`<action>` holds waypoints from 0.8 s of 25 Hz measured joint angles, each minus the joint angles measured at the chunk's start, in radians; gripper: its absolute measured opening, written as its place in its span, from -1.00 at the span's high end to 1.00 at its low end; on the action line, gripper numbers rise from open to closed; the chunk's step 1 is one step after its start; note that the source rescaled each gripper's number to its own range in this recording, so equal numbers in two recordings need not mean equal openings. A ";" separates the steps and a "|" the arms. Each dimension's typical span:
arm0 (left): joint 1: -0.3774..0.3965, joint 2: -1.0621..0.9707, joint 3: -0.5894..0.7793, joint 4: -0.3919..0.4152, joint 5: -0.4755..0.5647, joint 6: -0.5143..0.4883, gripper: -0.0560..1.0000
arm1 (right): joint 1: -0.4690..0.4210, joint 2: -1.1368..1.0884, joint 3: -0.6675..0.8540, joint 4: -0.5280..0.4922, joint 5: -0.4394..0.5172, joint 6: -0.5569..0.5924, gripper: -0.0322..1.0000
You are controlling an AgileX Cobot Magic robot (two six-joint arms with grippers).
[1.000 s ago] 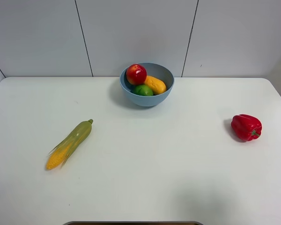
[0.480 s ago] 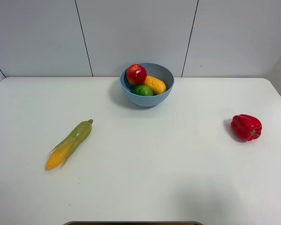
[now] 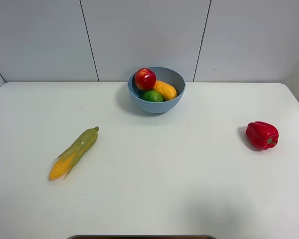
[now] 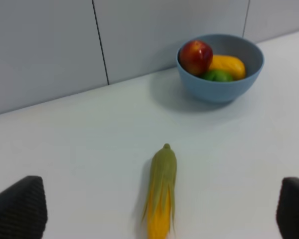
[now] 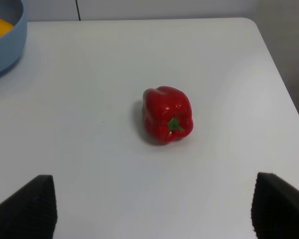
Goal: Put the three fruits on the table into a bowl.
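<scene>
The light-blue bowl stands at the back middle of the white table. In it lie the red apple-like fruit, the yellow-orange mango-like fruit and the green lime. The left wrist view shows the bowl with the same fruits. Neither arm shows in the high view. My left gripper is open and empty, its fingertips wide apart, back from the corn. My right gripper is open and empty, back from the pepper.
A green-husked corn cob lies on the left of the table, also in the left wrist view. A red bell pepper lies on the right, also in the right wrist view. A grey panelled wall stands behind the table.
</scene>
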 joint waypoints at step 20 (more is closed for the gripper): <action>0.000 -0.164 0.404 0.038 -0.048 -0.133 -1.00 | 0.000 0.000 0.000 0.000 0.000 0.000 -0.19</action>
